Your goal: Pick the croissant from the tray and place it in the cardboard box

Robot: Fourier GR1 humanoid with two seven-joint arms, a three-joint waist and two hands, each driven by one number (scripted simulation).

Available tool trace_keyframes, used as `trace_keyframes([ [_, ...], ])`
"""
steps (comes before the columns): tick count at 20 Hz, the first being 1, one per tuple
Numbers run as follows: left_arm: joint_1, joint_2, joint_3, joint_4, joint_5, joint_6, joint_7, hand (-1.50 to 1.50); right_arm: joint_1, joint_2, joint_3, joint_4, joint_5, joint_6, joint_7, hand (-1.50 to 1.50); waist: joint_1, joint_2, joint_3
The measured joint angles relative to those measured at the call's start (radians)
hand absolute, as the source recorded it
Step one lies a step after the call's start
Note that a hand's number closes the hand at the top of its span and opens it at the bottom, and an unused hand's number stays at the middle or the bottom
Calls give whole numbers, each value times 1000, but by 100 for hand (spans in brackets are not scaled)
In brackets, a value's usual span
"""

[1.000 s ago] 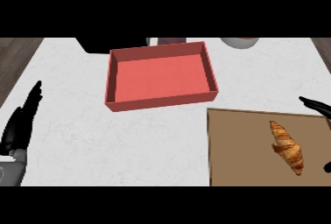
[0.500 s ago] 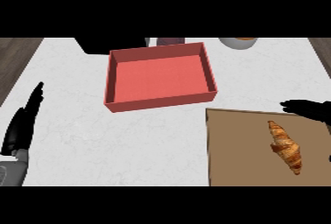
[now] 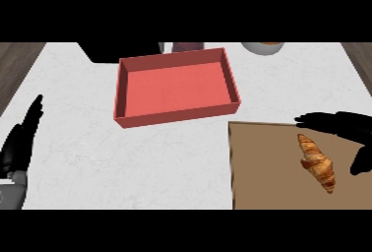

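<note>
- The right hand [image 3: 345, 125] comes in from the right edge of the head view, over the far right corner of the tray. Its fingers [image 3: 309, 119] are spread and reach leftward, and they hold nothing.
- Its thumb [image 3: 360, 160] hangs apart from the fingers, nearer the robot, leaving a wide gap in the hand.
- The croissant [image 3: 317, 163] lies flat on the tray beside that gap. Its far tip is just short of the fingers, with a thin strip of tray showing between them, and the thumb is just to its right. I cannot tell how high the hand is above it.
- The croissant is golden brown. It lies lengthwise away from the robot, with its near end slanted a little to the right.
- The tray [image 3: 269, 172] is a flat brown board on the right side of the counter [image 3: 145, 162]. It runs out of view at the right and lower edges.
- The box [image 3: 181, 112] is red, open-topped and has nothing in it. It sits to the tray's far left, with its near right corner close to the tray's far left corner.
- The left hand [image 3: 23, 140] rests at the left edge with its fingers straight and pointing away. It holds nothing and is well apart from the box.
- Along the far edge of the counter are a dark block [image 3: 123, 51], a small dark item [image 3: 187, 47] and a pale bowl [image 3: 263, 47], all cut off by the view.
</note>
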Motion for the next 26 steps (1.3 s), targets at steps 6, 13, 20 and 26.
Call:
trace_keyframes([
  [6,-10,-9,17,0,-16,-10,8,0,-22,49,-16,57,63,-18,-6,-150,-6,-1,0],
  [13,10,-19,32,6,-27,-20,-11,0,8,64,-24,25,74,-18,-21,-150,-11,-3,-1],
  [20,19,-18,47,-14,-33,-27,0,0,55,29,-20,-93,39,2,-25,-150,-17,-5,-1],
  [26,10,-23,58,-16,-39,-42,7,0,131,4,-9,-230,73,27,28,-150,-19,-6,-1],
])
